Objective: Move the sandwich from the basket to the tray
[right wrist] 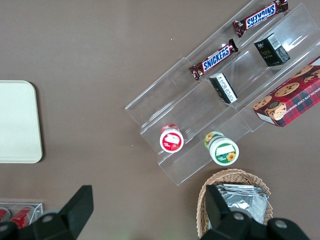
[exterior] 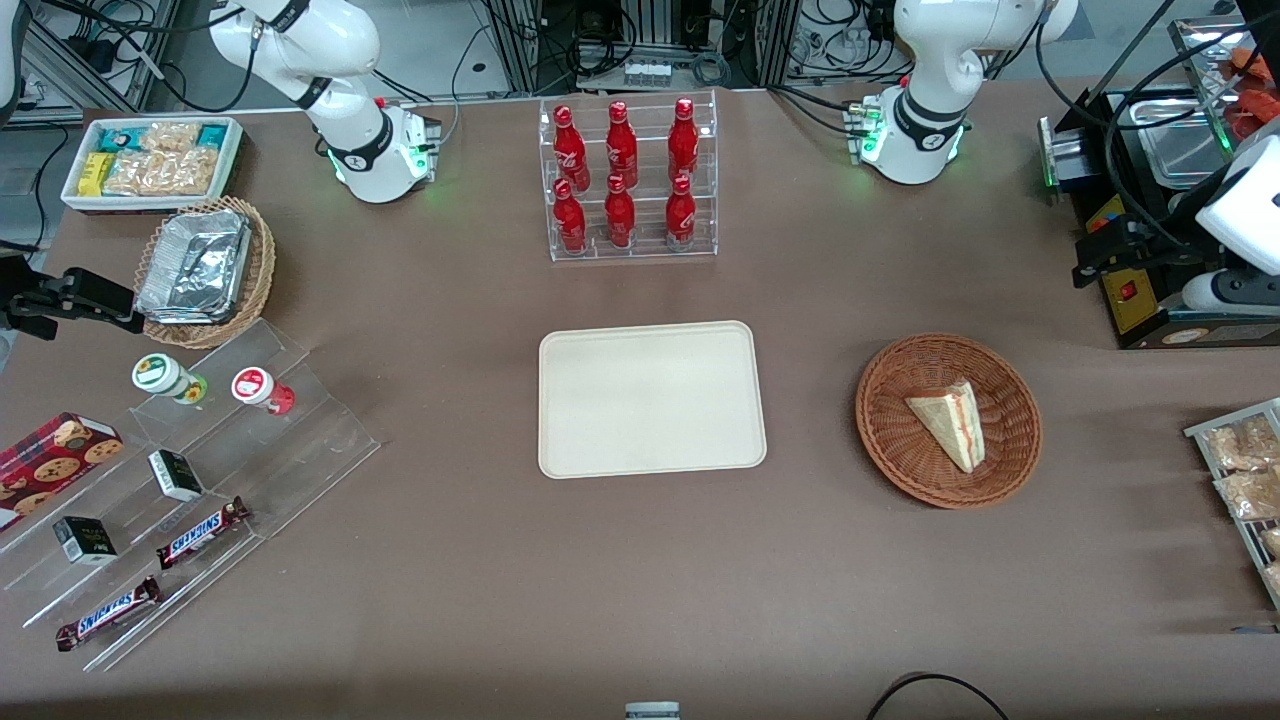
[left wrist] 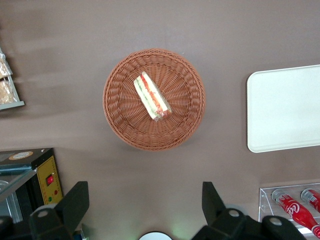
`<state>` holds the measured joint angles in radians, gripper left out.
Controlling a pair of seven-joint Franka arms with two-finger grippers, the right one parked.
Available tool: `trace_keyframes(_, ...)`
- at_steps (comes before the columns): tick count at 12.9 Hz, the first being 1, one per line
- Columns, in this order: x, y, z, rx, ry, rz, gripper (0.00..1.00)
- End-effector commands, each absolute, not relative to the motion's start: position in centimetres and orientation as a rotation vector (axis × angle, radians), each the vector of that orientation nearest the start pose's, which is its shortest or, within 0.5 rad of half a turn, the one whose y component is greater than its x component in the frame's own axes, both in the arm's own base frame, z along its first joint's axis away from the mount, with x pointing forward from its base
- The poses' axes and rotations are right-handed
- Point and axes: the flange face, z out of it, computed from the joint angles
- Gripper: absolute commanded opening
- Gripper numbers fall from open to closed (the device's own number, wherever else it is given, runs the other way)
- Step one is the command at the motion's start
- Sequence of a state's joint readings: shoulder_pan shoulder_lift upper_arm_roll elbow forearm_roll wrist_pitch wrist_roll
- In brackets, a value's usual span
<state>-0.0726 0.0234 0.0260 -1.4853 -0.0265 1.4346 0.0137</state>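
The sandwich [exterior: 950, 422], a pale bread wedge with red and green filling, lies in the round reddish-brown wicker basket [exterior: 900, 460]. The cream tray [exterior: 650, 398] lies flat and bare at the middle of the table, beside the basket. My left gripper [exterior: 1098, 252] hangs high at the working arm's end of the table, apart from the basket and farther from the front camera than it. In the left wrist view the gripper [left wrist: 144, 190] is open and empty, with the sandwich [left wrist: 152, 96], the basket [left wrist: 120, 120] and the tray's end [left wrist: 285, 110] below it.
A clear rack of red bottles [exterior: 627, 180] stands farther from the front camera than the tray. A black box with a yellow panel [exterior: 1135, 295] sits under the gripper. Snack packets [exterior: 1240, 470] lie at the working arm's table end. Clear steps with sweets [exterior: 190, 470] lie toward the parked arm's end.
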Motion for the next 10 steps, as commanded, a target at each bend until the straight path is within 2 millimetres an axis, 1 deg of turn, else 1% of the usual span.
trace_keyframes(1, 53.5, -2.8, 64.3, -3.136, 0.094, 0.104, 1.0)
trace_keyframes(4, 54.5, -2.8, 63.7, -3.121, 0.099, 0.069, 1.0)
trace_keyframes(5, 55.2, -2.8, 62.9, -3.123, 0.095, 0.071, 1.0)
trace_keyframes(6, 56.0, -2.9, 61.8, -3.123, 0.093, 0.071, 1.0)
trace_keyframes(8, 58.2, -3.2, 58.9, -3.118, 0.097, 0.08, 1.0)
trace_keyframes(10, 60.4, -3.5, 54.9, -3.115, 0.089, 0.106, 1.0)
